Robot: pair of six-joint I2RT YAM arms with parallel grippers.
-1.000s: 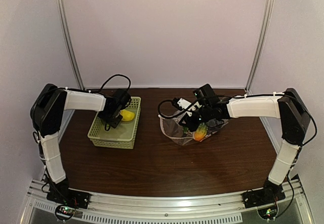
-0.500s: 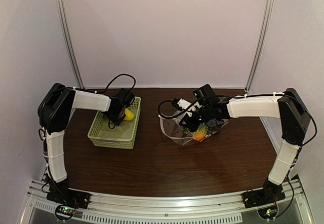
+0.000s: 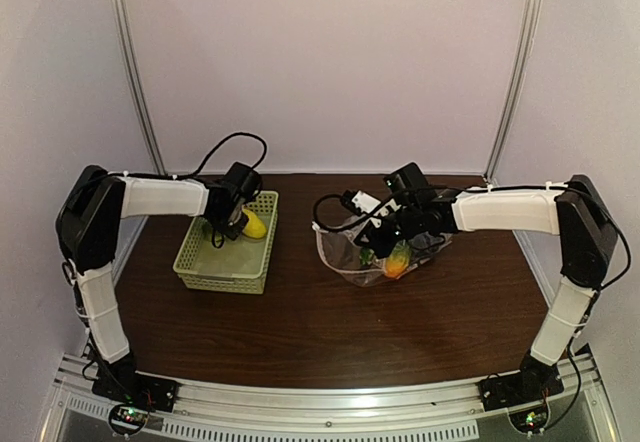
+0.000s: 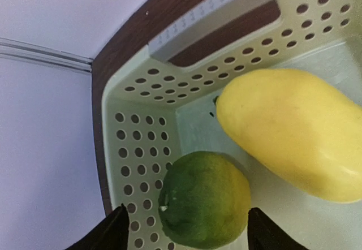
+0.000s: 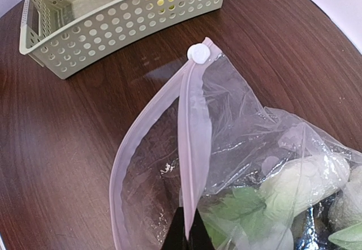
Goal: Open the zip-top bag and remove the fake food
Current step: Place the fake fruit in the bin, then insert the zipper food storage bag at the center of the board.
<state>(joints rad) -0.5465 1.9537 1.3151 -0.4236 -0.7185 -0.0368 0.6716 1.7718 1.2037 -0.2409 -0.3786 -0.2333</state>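
The zip-top bag (image 3: 345, 252) lies right of centre with its mouth gaping. My right gripper (image 5: 189, 233) is shut on the upper pale zip strip (image 5: 192, 131), holding it up, with the white slider (image 5: 198, 52) at the far end. Inside the bag are green leafy (image 5: 237, 205) and whitish (image 5: 305, 179) fake food and an orange piece (image 3: 398, 260). My left gripper (image 4: 189, 233) hangs open in the pale green basket (image 4: 141, 142). A green round piece (image 4: 203, 199) lies between its fingertips with a gap on each side, beside a yellow piece (image 4: 294, 137).
The basket (image 3: 225, 267) stands at the left of the brown table, its far end near the back wall. Between basket and bag runs a strip of bare wood (image 3: 295, 262). Metal posts (image 3: 135, 72) rise at the back corners.
My left arm has drawn back and up a little over the basket's far end. The right arm and the bag have stayed where they were.
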